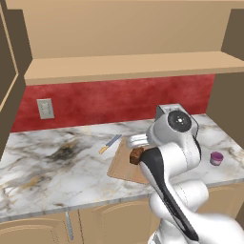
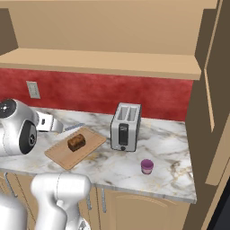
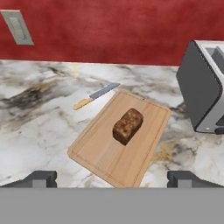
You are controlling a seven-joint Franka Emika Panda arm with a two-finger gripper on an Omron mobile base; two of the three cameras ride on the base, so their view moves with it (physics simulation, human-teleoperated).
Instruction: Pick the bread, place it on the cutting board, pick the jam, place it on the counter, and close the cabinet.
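Bread [image 3: 127, 126]: lying in the middle of the cutting board [image 3: 103, 159], done.
Jam [image 2: 147, 166]: standing on the counter [image 2: 166, 148] near its front edge, done.
Cabinet [image 2: 215, 90]: door standing open, left to close.
Gripper [image 3: 112, 179]: hanging wide open above the board, holding nothing.

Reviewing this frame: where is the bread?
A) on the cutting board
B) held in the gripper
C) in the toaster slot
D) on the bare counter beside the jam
A: the bread lies on the cutting board, and the gripper stands open above it, holding nothing.
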